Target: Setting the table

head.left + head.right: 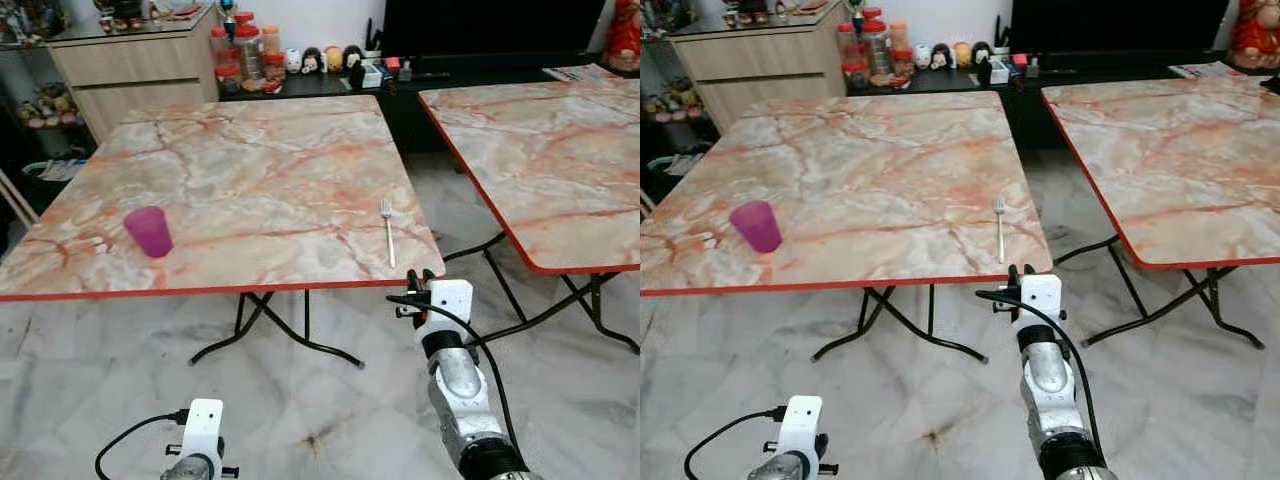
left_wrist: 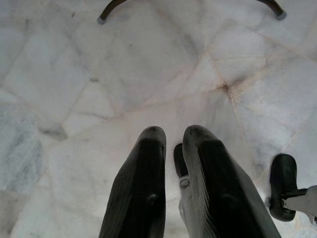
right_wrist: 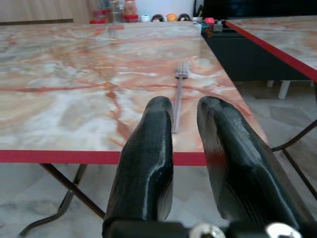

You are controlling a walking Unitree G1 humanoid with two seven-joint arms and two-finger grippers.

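Note:
A silver fork (image 1: 387,232) lies on the marble-patterned table (image 1: 260,170), near its front right corner, tines pointing away from me. A purple cup (image 1: 148,231) stands upright near the table's front left. My right gripper (image 3: 184,106) is held just before the table's red front edge, a little above it and in line with the fork (image 3: 179,94). Its fingers are a little apart with nothing between them. My left gripper (image 2: 173,133) hangs low over the floor, slightly open and holding nothing.
A second marble table (image 1: 560,150) stands to the right, with a gap of floor between the two. Jars and small figures (image 1: 270,60) line a dark low shelf at the back. A wooden cabinet (image 1: 130,60) is at the back left. Folding legs (image 1: 270,330) stand under the table.

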